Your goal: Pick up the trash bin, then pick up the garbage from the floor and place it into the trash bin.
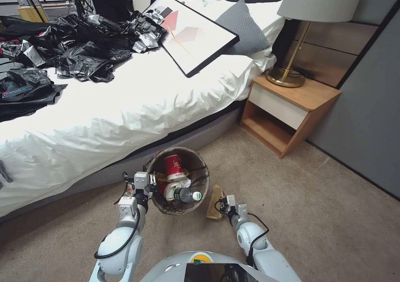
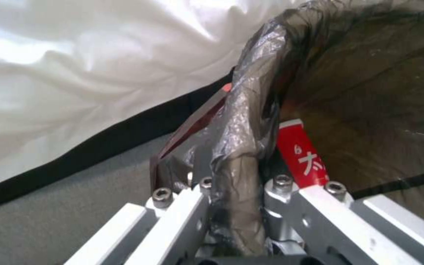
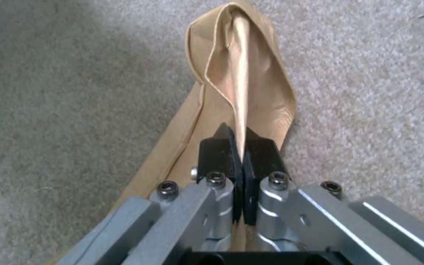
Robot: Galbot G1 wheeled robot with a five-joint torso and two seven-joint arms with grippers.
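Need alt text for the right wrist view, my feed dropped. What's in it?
The right gripper is shut on a fold of the brown paper bag, its black pads pinching the paper. The bag stands crumpled over beige carpet.

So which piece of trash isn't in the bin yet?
The brown paper bag. The right gripper has its jaws shut on it beside the trash bin, held by the left gripper. The red cup and bottle are already inside.
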